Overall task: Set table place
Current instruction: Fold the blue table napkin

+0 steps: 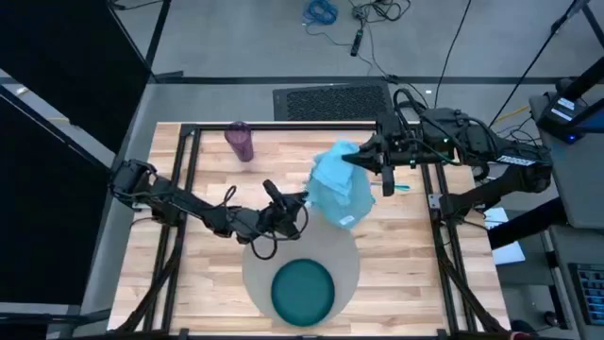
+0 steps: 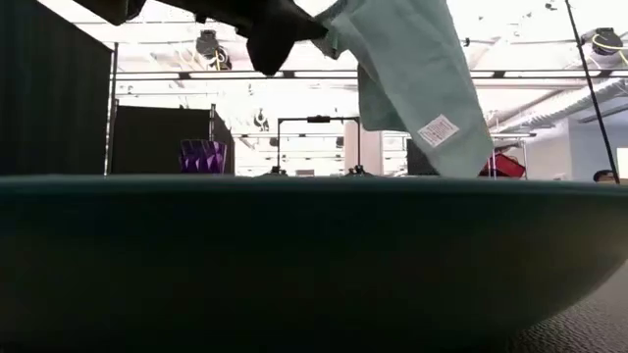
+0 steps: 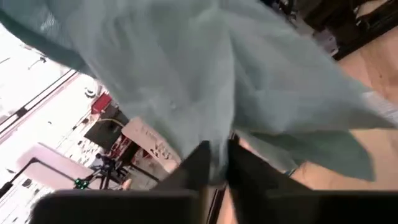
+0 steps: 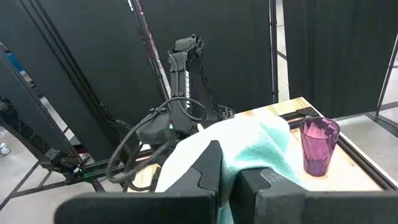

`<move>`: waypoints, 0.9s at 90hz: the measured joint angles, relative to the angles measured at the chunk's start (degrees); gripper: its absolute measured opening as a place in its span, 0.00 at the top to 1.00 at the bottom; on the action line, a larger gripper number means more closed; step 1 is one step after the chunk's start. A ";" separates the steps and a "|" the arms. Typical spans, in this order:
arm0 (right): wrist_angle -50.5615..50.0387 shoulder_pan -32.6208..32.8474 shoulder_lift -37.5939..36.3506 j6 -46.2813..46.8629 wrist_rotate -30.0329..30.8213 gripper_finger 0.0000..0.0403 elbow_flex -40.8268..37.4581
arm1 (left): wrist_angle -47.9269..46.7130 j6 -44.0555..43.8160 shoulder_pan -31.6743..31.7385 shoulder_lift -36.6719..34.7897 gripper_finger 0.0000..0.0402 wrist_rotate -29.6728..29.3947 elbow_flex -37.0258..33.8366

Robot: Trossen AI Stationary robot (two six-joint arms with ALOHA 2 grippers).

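Filling the low view up close, the round teal plate (image 2: 314,265) sits on the big round grey-beige mat (image 1: 344,253) at the near edge of the light wooden plank desk (image 1: 208,274). Above the desk, the light-blue cloth napkin (image 1: 342,187) hangs between both arms: the left gripper (image 1: 300,200) and the right gripper (image 1: 351,159) each have their fingers closed on it. The translucent purple cup (image 1: 240,142) stands upright at the far left.

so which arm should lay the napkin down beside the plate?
Probably left: both grippers pinch the napkin, but the left gripper hangs nearer the mat and plate.
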 joint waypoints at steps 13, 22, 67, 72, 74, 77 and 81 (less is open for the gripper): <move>0.09 0.00 0.00 0.02 0.00 1.00 0.00 | -0.40 0.45 -0.54 0.00 1.00 -0.01 1.37; 0.12 0.00 0.02 0.01 -0.01 1.00 0.00 | -0.34 0.50 -0.69 0.00 1.00 -1.97 2.50; -8.43 -2.40 -0.17 -7.03 7.35 0.63 0.02 | -0.20 16.58 -7.11 -1.98 1.00 -21.74 7.28; -11.27 -2.83 -0.12 -7.08 8.83 0.58 0.02 | -0.19 17.38 -7.94 -3.22 1.00 -23.02 7.91; -12.37 -3.00 -0.06 -6.99 9.24 0.56 0.02 | -0.16 17.43 -8.18 -3.88 1.00 -23.02 8.12; -13.93 -3.29 -0.04 -6.41 9.46 0.54 0.02 | -0.18 17.43 -8.60 -5.05 1.00 -23.08 8.31; -15.97 -3.70 0.02 -5.34 9.42 0.51 0.02 | -0.16 17.37 -9.09 -6.55 1.00 -23.20 8.59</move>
